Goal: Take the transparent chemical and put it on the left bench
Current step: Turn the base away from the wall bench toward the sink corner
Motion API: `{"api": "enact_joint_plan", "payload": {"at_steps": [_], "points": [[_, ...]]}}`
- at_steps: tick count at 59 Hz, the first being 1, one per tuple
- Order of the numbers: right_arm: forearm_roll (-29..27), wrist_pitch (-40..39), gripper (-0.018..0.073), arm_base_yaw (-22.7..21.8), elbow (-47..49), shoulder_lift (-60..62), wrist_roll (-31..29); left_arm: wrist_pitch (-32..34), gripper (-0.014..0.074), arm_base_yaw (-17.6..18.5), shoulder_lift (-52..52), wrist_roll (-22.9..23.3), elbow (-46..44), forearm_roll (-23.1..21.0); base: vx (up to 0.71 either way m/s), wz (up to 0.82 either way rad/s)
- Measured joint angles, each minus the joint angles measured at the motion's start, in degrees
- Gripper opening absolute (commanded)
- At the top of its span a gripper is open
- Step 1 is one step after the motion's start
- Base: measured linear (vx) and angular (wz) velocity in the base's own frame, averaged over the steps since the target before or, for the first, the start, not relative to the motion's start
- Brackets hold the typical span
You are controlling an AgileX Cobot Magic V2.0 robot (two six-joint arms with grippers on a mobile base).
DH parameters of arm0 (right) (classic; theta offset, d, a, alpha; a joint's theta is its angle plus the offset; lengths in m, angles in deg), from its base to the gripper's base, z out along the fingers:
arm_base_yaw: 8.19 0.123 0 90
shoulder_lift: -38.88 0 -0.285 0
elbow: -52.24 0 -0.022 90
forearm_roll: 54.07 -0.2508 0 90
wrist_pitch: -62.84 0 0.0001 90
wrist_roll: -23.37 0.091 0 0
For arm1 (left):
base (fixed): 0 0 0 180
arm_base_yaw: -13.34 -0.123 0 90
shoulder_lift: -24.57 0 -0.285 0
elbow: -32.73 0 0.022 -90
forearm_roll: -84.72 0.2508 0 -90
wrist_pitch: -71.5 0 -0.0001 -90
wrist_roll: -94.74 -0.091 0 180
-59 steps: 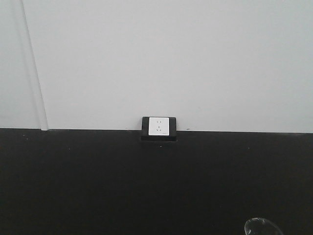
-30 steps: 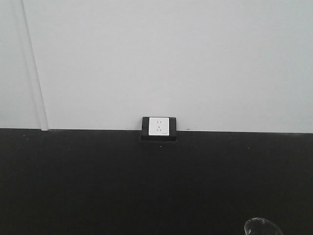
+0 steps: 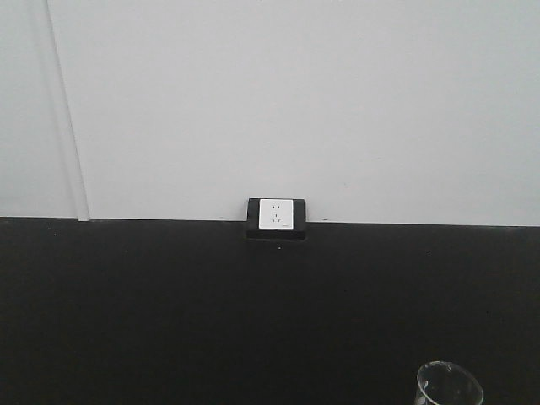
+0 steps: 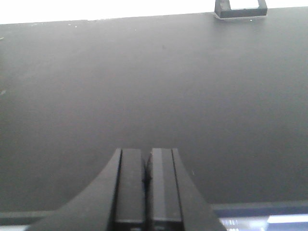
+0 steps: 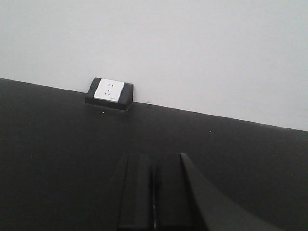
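Writing: the white wall socket [image 3: 276, 214] has a plain face with small pin slots; any marking on it is too small to read. It sits in a black housing at the back edge of the black worktop [image 3: 169, 312], against the white wall [image 3: 295, 101]. A thin vertical seam [image 3: 69, 126] runs down the wall at the left.

Transparent chemical [image 3: 450, 386]: front view only, at the bottom right corner of the frame, standing on the black worktop, well apart from the socket and nearer to me. I see a round clear glass rim and the top of the glass's side below it; the rest is cut off by the frame edge. The glass is colourless, with the dark worktop showing through it. I cannot tell the contents.

Left pincer [image 4: 146, 179]: my 2 black fingers are pressed together with only a hairline slit between them, nothing gripped, above bare worktop.

Right pincer [image 5: 154, 192]: also clenched, fingers meeting, nothing gripped, pointing toward the wall with the socket off to its left
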Motion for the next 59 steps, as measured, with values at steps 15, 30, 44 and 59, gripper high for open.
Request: {"api": "enact_joint_plan", "payload": {"at_steps": [15,30,44,59], "points": [[0.0,0.1,-0.0003,0.0,0.0,0.0,0.0,0.0,-0.0004,0.0,0.0,0.0,0.0,0.0,-0.21,0.02],[0.0,0.2,-0.0003,0.0,0.0,0.0,0.0,0.0,-0.0004,0.0,0.0,0.0,0.0,0.0,-0.29,0.20],[0.0,0.2,-0.0003,0.0,0.0,0.0,0.0,0.0,-0.0004,0.0,0.0,0.0,0.0,0.0,-0.34,0.37],[0.0,0.2,-0.0003,0.0,0.0,0.0,0.0,0.0,-0.0004,0.0,0.0,0.0,0.0,0.0,-0.34,0.49]]}}
